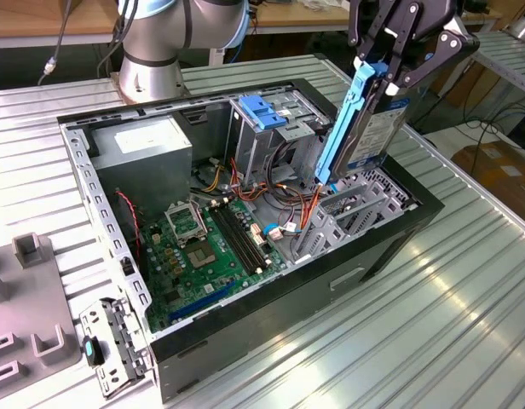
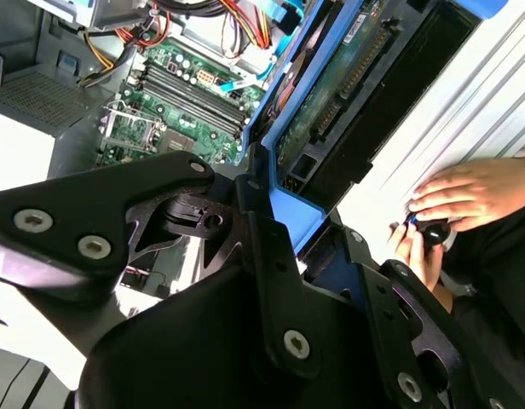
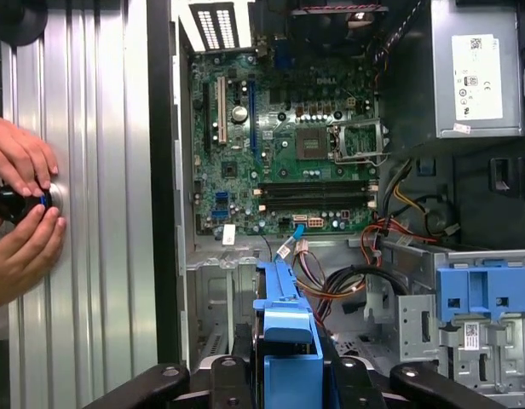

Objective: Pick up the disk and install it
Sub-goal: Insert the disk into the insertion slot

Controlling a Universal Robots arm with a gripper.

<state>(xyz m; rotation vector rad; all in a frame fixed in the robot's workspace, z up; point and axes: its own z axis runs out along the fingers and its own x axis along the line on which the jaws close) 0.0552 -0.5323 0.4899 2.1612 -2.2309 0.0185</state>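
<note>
While your end effector pinches the disk by its upper end, the disk hangs steeply tilted, almost on end, over the open computer case. Its lower end is close to the grey metal drive cage at a corner of the case, beside the orange cables; whether it touches, I cannot tell. I judge that the tilt serves to lead the blue rails into this cage. In the first wrist view a person's hands rest on the tabletop beside the case, around a small black knob, well apart from the disk.
</note>
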